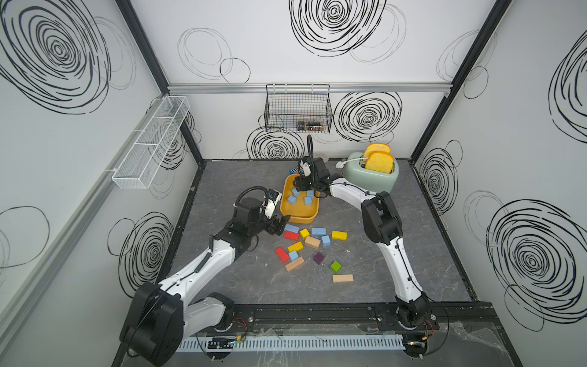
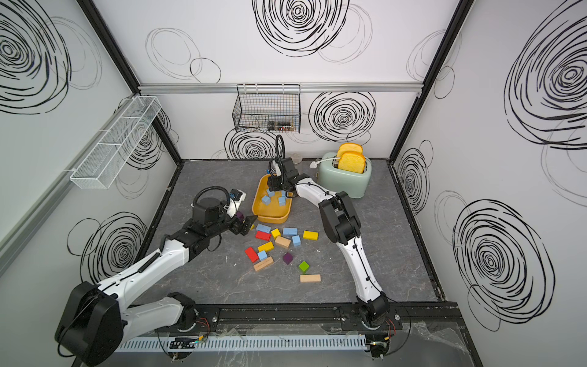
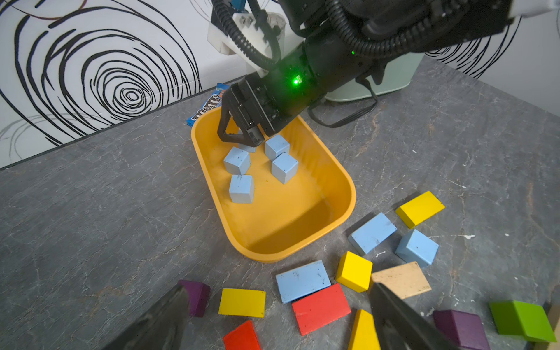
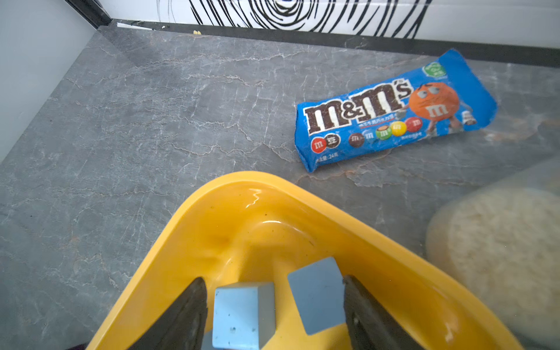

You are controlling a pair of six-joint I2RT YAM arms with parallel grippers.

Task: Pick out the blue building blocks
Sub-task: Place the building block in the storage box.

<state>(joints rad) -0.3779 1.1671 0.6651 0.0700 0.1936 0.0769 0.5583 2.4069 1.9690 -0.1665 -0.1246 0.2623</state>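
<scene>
Several light-blue cubes (image 1: 291,199) (image 3: 241,188) lie in the far half of a yellow tray (image 1: 300,219) (image 2: 273,219) (image 3: 272,257) (image 4: 242,178). My right gripper (image 1: 308,190) (image 4: 272,280) hangs open over that far end, with two cubes (image 4: 244,315) below and between its fingers and neither pinched. On the table in front of the tray lie two blue bricks (image 1: 291,228) (image 3: 302,280) and two blue cubes (image 1: 326,240) (image 1: 293,255). My left gripper (image 1: 282,224) (image 2: 247,225) (image 3: 278,288) is wide open and empty, low beside the nearest blue brick.
Red, yellow, purple, green and plain wood blocks (image 1: 291,235) are mixed in with the blue ones. A blue candy packet (image 4: 394,112) lies behind the tray. A mint toaster (image 1: 371,181) holding toast stands at the back right. Wire baskets hang on the back and left walls.
</scene>
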